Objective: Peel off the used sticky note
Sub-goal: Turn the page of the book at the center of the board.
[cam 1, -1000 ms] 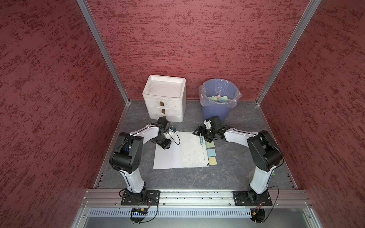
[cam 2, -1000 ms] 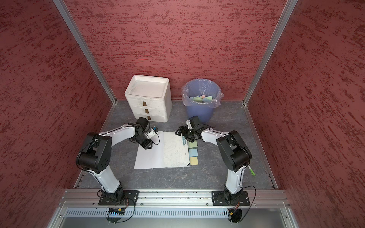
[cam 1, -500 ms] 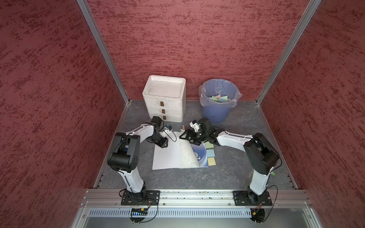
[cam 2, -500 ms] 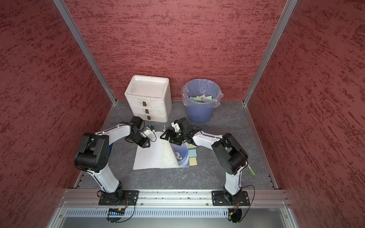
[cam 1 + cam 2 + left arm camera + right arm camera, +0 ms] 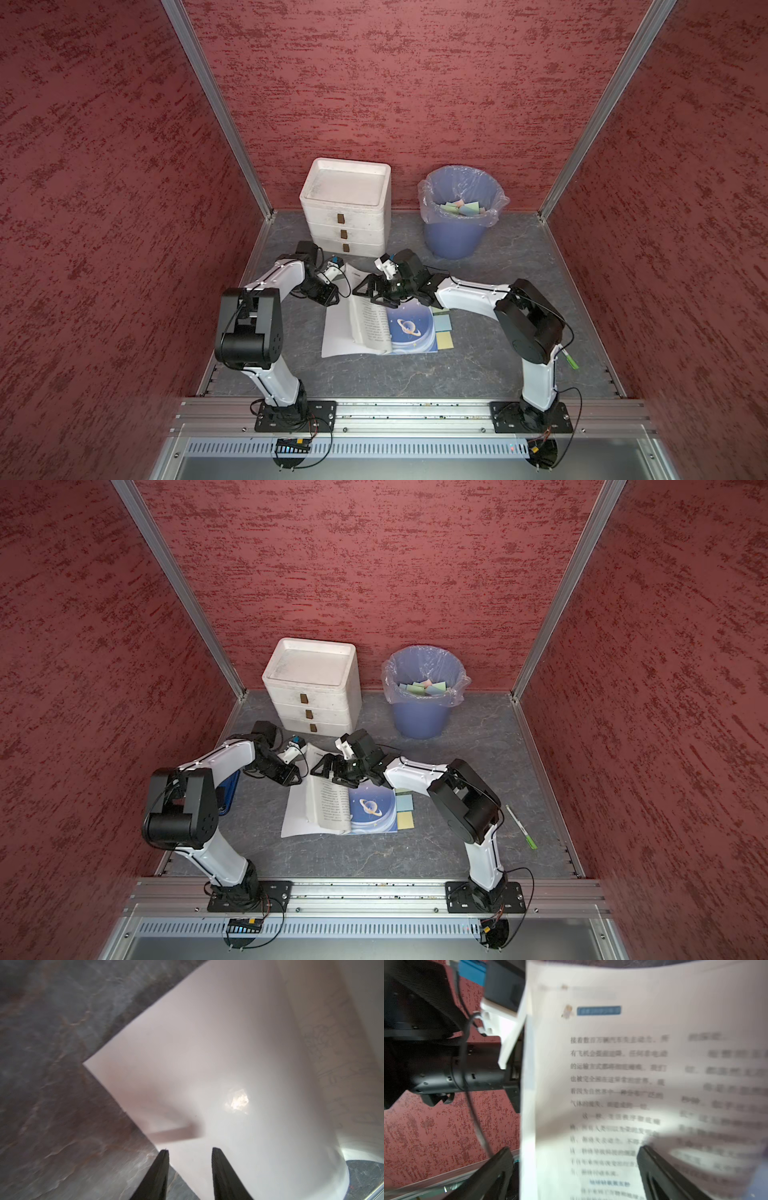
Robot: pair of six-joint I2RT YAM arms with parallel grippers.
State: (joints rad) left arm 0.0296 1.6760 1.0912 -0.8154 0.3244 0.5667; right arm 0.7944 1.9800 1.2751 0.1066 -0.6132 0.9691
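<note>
Sticky notes (image 5: 443, 328) jut from the book's (image 5: 409, 332) right edge, untouched.
The right gripper (image 5: 574, 1148) gapes wide around a standing page (image 5: 370, 324); the left gripper (image 5: 190, 1149), narrowly parted, holds nothing. Pin the book before peeling.

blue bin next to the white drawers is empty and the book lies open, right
Not empty: the blue bin holds several coloured notes, seen in both top views. It does stand beside the white drawers, and the book lies open.
</note>
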